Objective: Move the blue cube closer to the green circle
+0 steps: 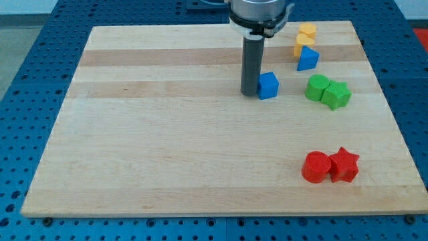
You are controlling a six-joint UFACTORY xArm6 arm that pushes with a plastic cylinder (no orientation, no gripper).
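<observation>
The blue cube (pixel 269 86) sits on the wooden board, right of centre in the upper half. My tip (pixel 251 93) rests against the cube's left side. The green circle (pixel 317 88) lies to the cube's right with a gap of about one block width between them. A green star (pixel 336 95) touches the circle's right side.
A blue triangle (pixel 307 59) lies above the green pair, with two yellow blocks (pixel 305 39) stacked toward the view's top. A red circle (pixel 315 167) and red star (pixel 344 165) sit at the lower right. The board's right edge (pixel 391 114) is near.
</observation>
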